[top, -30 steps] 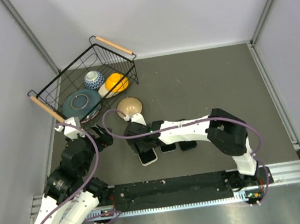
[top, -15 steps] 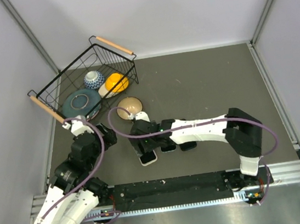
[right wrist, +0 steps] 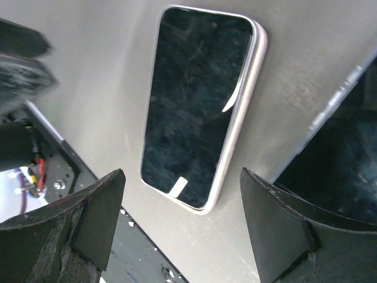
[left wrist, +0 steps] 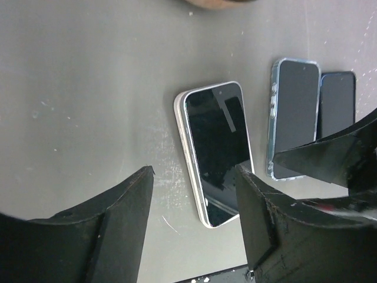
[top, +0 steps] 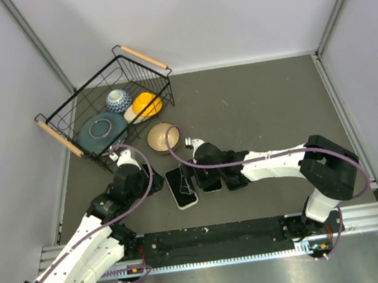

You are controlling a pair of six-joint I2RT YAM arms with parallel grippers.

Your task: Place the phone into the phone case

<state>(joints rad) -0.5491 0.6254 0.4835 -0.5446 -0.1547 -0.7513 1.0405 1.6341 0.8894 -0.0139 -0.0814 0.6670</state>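
A black wire basket (top: 68, 122) with wooden handles, stocked with glazed bowls, is set at the far-left corner of the table (top: 261, 104), well apart from the work. A brown bowl (top: 163, 138) is parked just outside it.

Nearer the front edge, left of centre, the left gripper (left wrist: 194, 174) is hung over the phone (top: 182, 188). Its black, roughly moulded fingers (left wrist: 118, 218) are spread with nothing between them, apparently so that the handset can be steadied or pressed.

The phone is laid flat and face up on the matte, scuffed grey surface. It is a glossy black slab with rounded corners, ringed by a smooth white rim that is judged to be the phone case (right wrist: 257, 59); the seating looks largely done.

From the other side the right gripper (right wrist: 182, 175) is poised just above the same handset. Its fingers are likewise parted and empty, a placement suited to pressing a corner home.

To the right, a clear-edged phone (left wrist: 293, 125) and a dark phone (left wrist: 337, 103) are lined up side by side along the front edge.
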